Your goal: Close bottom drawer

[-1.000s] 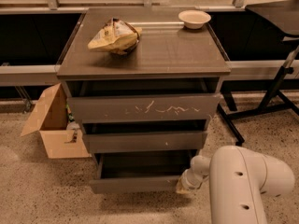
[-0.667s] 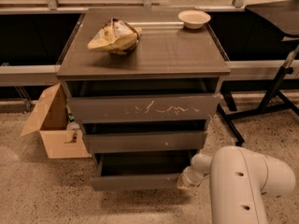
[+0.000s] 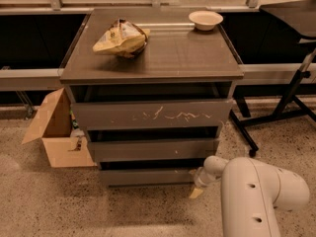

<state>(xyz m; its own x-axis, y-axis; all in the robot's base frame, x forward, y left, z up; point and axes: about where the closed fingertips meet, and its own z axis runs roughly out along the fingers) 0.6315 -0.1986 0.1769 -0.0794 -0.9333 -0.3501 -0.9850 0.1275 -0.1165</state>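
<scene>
The bottom drawer [image 3: 148, 177] is the lowest and slimmest dark grey-brown front of the cabinet, low in the camera view. Its front sits nearly in line with the middle drawer [image 3: 153, 149] above it, with a dark gap along its top edge. My gripper [image 3: 196, 187] is at the drawer's right end, at the front right corner of the panel, close to the floor. My white arm [image 3: 256, 196] fills the lower right and hides the floor behind it. The top drawer [image 3: 153, 115], with white scratches, stands slightly out.
A crumpled chip bag [image 3: 121, 37] and a white bowl [image 3: 206, 19] lie on the cabinet top [image 3: 168, 58]. An open cardboard box [image 3: 54, 132] stands on the floor left of the cabinet. Black stand legs [image 3: 291, 100] reach across the floor on the right.
The bottom drawer has slid inward; it stood well out before and now sits close to the cabinet. My gripper has followed it toward the cabinet.
</scene>
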